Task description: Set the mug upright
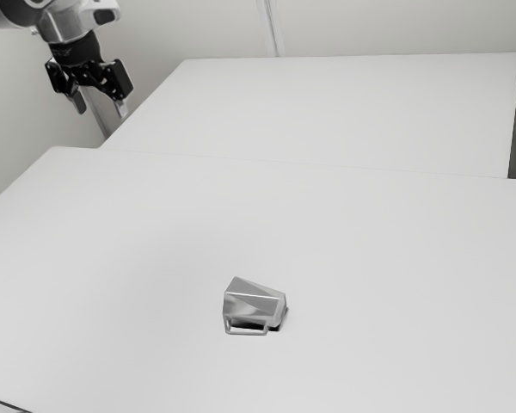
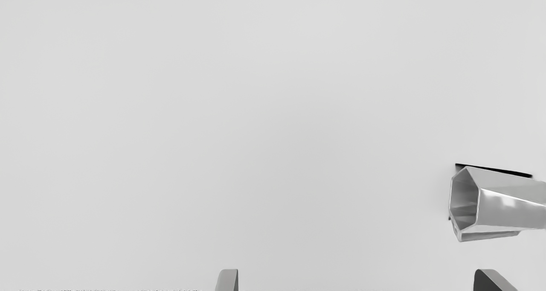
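Walls: pale, behind the pincer; a narrow upright strip runs down them.
Rear surface: flat, whitish, beyond the tabletop, toward the exterior view's right from the pincer.
Tabletop: smooth, light grey-white, lower than the pincer.
Mug: metallic grey, faceted, lying on its side on the tabletop; below the pincer and well apart from it, toward the exterior view's right. By the wrist view, ahead of one fingertip rather than centred between the two.
Mouth: open end turned toward the other finger's side; inner wall visible.
Handle: angular loop; in the wrist view, along the mug's side nearer the fingers.
Shadow: dark sliver along the mug's side farther from the fingers.
Pincer: spread wide, nothing between its fingers; raised, tips pointing down.
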`<state>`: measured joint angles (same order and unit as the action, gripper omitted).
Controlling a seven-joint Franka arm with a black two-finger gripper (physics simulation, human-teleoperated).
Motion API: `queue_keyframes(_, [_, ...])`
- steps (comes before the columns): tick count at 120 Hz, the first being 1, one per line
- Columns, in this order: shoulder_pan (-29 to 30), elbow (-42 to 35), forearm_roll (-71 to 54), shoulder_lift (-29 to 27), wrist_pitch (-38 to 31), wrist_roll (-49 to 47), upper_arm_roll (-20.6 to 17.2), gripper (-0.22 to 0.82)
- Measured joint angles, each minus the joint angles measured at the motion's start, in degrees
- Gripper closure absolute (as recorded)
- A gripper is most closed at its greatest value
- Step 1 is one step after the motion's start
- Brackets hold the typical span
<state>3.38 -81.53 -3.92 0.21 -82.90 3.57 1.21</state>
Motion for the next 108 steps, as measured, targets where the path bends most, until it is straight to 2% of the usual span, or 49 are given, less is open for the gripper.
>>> queue_keyframes(12, [0.49, -0.22, 2.25, -0.12, 0.78, 0.29, -0.01, 0.0])
queue_keyframes(20, [0.77, -3.21, 5.64, -0.11, 0.11, 0.42, 0.18, 0.0])
queue_keyframes(46, [-1.25, -27.65, 28.25, -1.03, -11.79, 4.55, 4.15, 0.0])
queue_keyframes(65, [-1.24, -45.9, 48.31, -3.18, -22.59, 13.06, 5.15, 0.0])
queue_keyframes(75, [-1.2, -53.11, 58.69, -4.06, -27.2, 18.84, 5.19, 0.0])
queue_keyframes(86, [-1.45, -57.7, 67.36, -4.11, -30.91, 25.35, 5.14, 0.0])
queue_keyframes(108, [-1.41, -61.77, 77.63, -1.79, -34.74, 36.66, 5.07, 0.0])
